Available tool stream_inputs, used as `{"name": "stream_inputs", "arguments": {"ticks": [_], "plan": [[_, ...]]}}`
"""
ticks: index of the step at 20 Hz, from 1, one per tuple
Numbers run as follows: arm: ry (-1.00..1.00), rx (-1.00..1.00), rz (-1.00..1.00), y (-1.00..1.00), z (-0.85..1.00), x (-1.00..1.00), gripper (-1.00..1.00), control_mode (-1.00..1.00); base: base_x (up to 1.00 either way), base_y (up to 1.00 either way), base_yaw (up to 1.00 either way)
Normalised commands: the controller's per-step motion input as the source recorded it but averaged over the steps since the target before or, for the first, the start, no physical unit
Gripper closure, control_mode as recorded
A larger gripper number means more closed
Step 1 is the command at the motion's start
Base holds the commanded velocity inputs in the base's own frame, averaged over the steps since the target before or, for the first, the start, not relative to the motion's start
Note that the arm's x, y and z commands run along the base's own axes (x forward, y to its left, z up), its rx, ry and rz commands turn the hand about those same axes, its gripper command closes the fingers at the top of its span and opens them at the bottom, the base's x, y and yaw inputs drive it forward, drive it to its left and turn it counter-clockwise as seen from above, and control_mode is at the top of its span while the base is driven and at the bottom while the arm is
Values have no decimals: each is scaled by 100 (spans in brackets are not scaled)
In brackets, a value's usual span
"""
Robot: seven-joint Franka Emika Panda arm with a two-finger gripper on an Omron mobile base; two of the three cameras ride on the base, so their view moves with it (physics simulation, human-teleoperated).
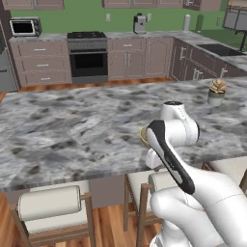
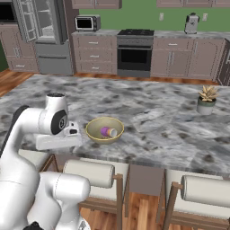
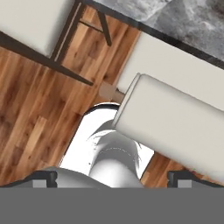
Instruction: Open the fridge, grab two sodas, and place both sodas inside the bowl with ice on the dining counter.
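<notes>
In the right base view, the fridge (image 2: 42, 33) stands at the upper left of the frame, tall and grey, and one upper door hangs open. A small microwave (image 2: 87, 22) sits just right of it on the far wall counter. Next comes the black oven (image 2: 134, 56), and a coffee machine (image 2: 192, 23) sits near the upper right.

The big marbled desk (image 2: 148, 117) fills the middle of the frame. The white arm (image 2: 49, 121) bends at the left side, by the near edge of the desk. Just right of the arm, the yellow bowl (image 2: 104, 129) sits on the desk. Inside it lies a purple soda (image 2: 108, 131), tipped on its side. I cannot make out a red can. At the right of the frame, a little plant in a pot (image 2: 206, 99) stands on the desk, well apart from the bowl.

Cushioned stools (image 2: 90, 173) line the bottom of the frame.

In the hand view, the hand (image 3: 112, 178) points down at the wood floor (image 3: 30, 109) and a pale stool cushion (image 3: 175, 122). Its two dark tips sit far apart at the bottom corners, with nothing between them.
</notes>
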Motion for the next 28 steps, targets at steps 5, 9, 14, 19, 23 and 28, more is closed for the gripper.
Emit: {"name": "stream_inputs", "arguments": {"ticks": [5,9,14,19,23,28], "plan": [[0,2,-11,0,-1,-29,-100,-100,0,0,0],[-10,10,-7,-26,2,-31,-100,-100,0,0,0],[-9,8,-10,-1,22,-26,-100,-100,0,0,0],[-5,7,-13,-1,22,-29,-100,-100,0,0,0],[-7,4,-5,-2,3,-31,-100,100,-12,0,0],[0,0,0,0,0,0,-100,100,-45,8,1]]}}
